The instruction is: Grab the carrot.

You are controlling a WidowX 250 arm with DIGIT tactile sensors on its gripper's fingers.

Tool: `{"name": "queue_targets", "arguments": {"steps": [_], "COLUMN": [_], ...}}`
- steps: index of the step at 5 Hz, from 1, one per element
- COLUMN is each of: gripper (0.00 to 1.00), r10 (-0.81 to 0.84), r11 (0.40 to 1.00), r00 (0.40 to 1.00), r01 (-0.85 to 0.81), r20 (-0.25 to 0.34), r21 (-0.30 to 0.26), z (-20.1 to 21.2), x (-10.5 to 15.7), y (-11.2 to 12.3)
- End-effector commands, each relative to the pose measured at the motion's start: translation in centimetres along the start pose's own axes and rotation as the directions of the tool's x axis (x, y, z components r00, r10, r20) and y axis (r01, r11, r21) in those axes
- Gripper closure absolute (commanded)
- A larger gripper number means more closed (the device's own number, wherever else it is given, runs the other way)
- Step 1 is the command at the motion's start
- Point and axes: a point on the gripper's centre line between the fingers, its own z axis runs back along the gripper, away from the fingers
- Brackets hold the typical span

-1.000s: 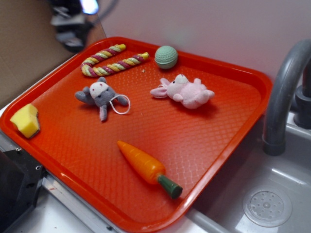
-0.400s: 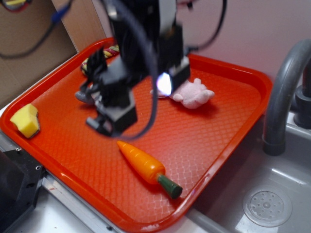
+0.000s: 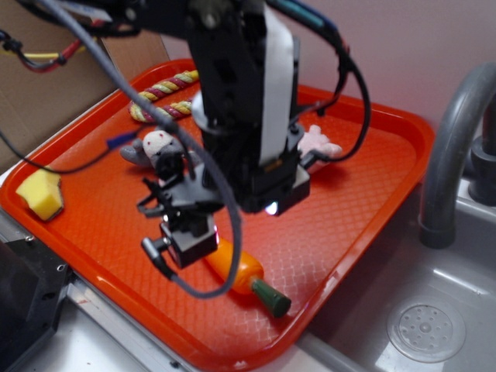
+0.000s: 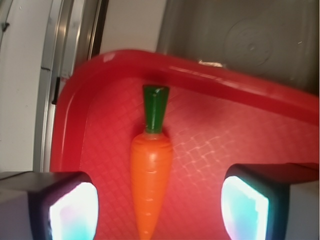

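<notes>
The carrot (image 3: 245, 273) is glossy orange with a dark green stem cap and lies on the red tray (image 3: 364, 201) near its front edge. My gripper (image 3: 186, 240) hangs just above the carrot's tapered end and hides that end in the exterior view. In the wrist view the carrot (image 4: 151, 175) lies lengthwise between my two fingers, stem pointing away. My gripper (image 4: 159, 212) is open, with a gap on each side of the carrot. One pad (image 4: 74, 212) is left of it, the other to its right.
A yellow sponge wedge (image 3: 40, 194) sits at the tray's left edge. A grey plush (image 3: 159, 147), a pink plush (image 3: 319, 143) and a striped rope toy (image 3: 163, 97) lie behind the arm. A grey faucet (image 3: 449, 155) and sink (image 3: 426, 329) are to the right.
The arm has come in from the back left and moved down and forward over the tray. The gripper now hangs over the carrot. The carrot has not moved.
</notes>
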Motion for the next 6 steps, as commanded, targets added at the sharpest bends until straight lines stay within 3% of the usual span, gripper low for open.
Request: {"name": "queue_targets", "arguments": {"steps": [1, 3, 4, 5, 6], "gripper": [0.0, 0.0, 1.0, 1.0, 1.0], "r10": [0.049, 0.203, 0.212, 0.274, 0.505], "r11": [0.999, 0.979, 0.977, 0.962, 0.856], "r00": [0.996, 0.968, 0.966, 0.951, 0.852], "r01": [-0.051, -0.204, -0.21, -0.274, -0.515], "r20": [0.068, 0.146, 0.149, 0.147, 0.138], "r21": [0.019, -0.007, -0.033, -0.019, 0.051], "z": [-3.0, -5.1, -5.3, -4.8, -1.8], "x": [0.3, 0.6, 0.3, -0.3, -1.5], "y": [-3.7, -2.5, -2.7, -3.1, -3.2]}}
